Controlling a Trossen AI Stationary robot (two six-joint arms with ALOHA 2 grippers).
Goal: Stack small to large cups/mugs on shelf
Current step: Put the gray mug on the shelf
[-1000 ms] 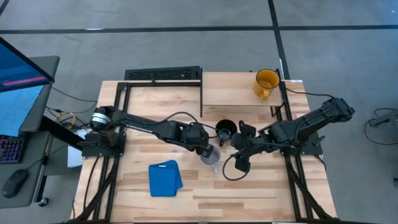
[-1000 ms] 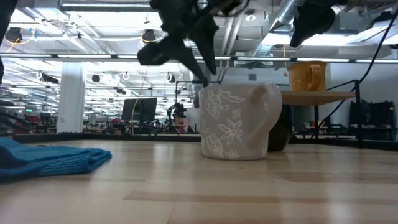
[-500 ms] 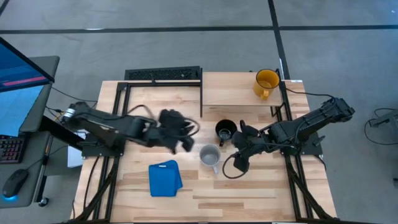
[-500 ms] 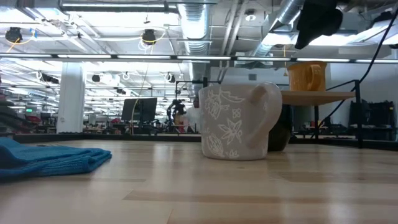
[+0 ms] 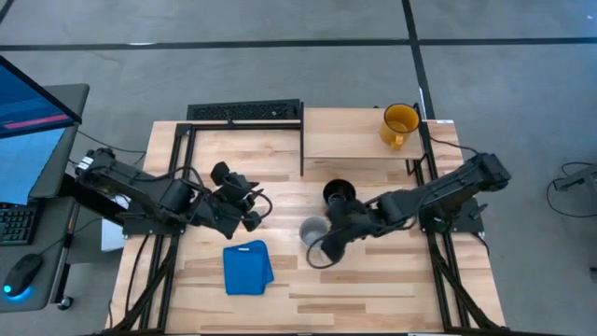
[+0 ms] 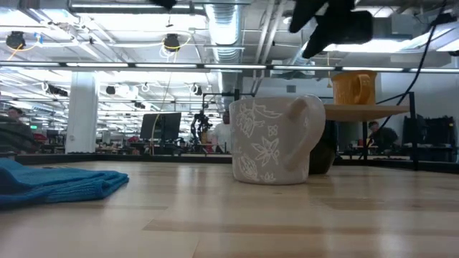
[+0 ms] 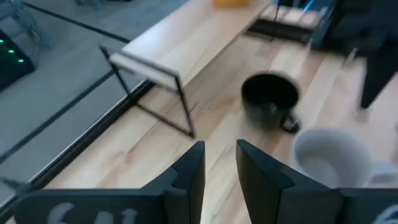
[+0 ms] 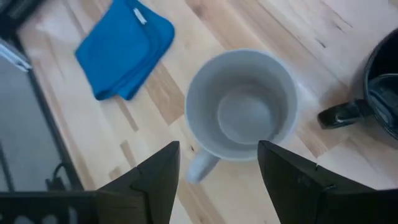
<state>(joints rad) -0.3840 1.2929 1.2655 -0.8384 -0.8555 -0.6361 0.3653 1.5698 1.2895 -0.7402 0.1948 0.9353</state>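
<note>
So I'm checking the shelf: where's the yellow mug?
In the high view, the yellow mug stands on the shelf at its right end, beyond the black mug.

You see a folded blue cloth lying flat on the wooden tabletop, well clear of either arm's fingers, nothing touching it.

Your left gripper, which a second ago sat at the rim of the pale grey-white mug, is now pulled well back toward the table's left side, with empty jaws slightly parted. Your right gripper, previously waiting off to the mug's right near the black mug, now hangs directly over the pale grey-white mug, fingers part open well above its rim.
</note>
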